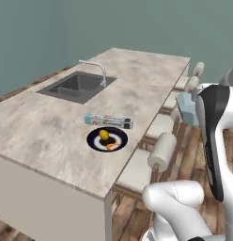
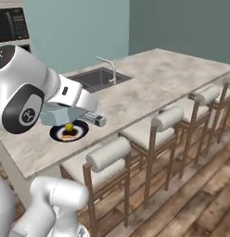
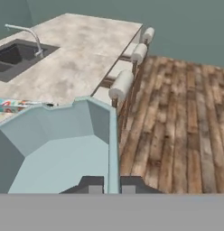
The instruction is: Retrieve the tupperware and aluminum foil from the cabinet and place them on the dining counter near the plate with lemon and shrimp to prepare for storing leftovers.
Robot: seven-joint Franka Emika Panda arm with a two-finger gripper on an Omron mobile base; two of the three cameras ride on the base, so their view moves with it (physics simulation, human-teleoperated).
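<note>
Above the stool side of the dining counter point(image 1: 52, 127), your gripper point(image 3: 112, 184) pinches one thin wall of the tupperware point(image 3: 59, 149), a light, stiff, probably slick tub best held at that rim and carried level.

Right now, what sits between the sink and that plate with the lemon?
The aluminum foil box lies between the sink and the plate, right behind the plate, in the left base view.

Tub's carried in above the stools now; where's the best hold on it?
The rim wall. The gripper is shut on the tupperware there, one finger inside, one outside. The thin upright wall suits a pinch from the open top.
</note>
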